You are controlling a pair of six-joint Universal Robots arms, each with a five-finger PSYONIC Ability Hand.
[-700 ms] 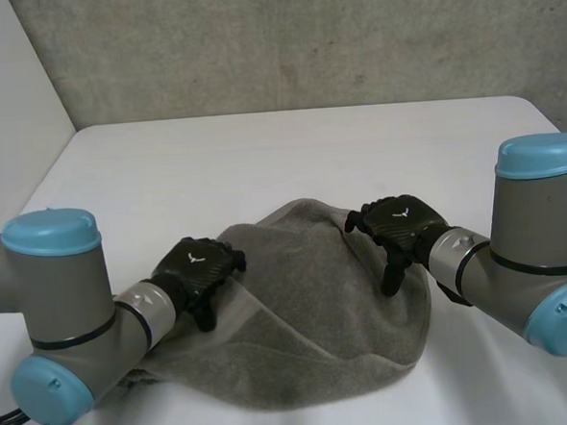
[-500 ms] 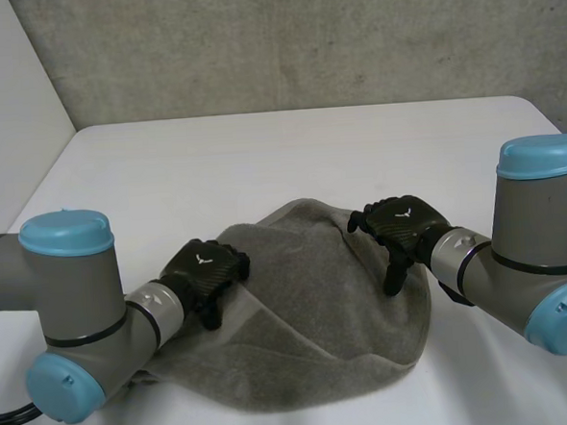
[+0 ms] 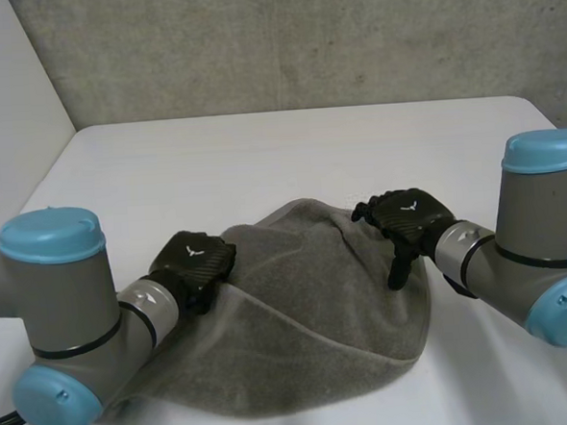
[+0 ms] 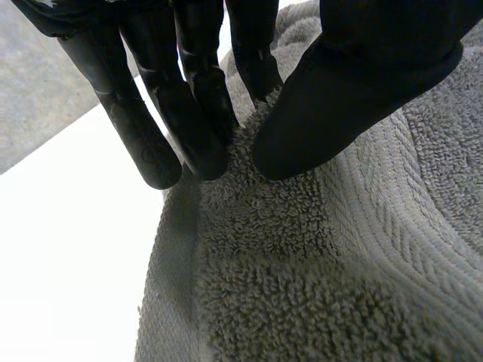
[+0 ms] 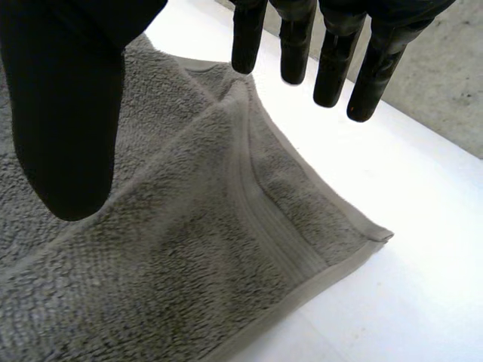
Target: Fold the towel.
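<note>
A grey towel [image 3: 309, 312] lies rumpled on the white table [image 3: 261, 156], near the front edge between the arms. My left hand [image 3: 195, 261] is at the towel's left edge. In the left wrist view its fingers [image 4: 192, 98] and thumb [image 4: 339, 105] pinch a raised ridge of towel [image 4: 302, 286] between them. My right hand [image 3: 406, 219] hovers over the towel's upper right edge. In the right wrist view its fingers [image 5: 332, 68] and thumb [image 5: 68, 113] stand apart above a hemmed fold of towel [image 5: 189, 249], holding nothing. A towel corner [image 5: 381, 235] lies flat on the table beyond the fingertips.
A grey concrete wall [image 3: 283, 39] rises behind the table's far edge. Bare white tabletop stretches between the towel and that far edge.
My left hand has drawn slightly left and back, pulling the towel's left side taut and smoother. My right hand has shifted a little to the right.
</note>
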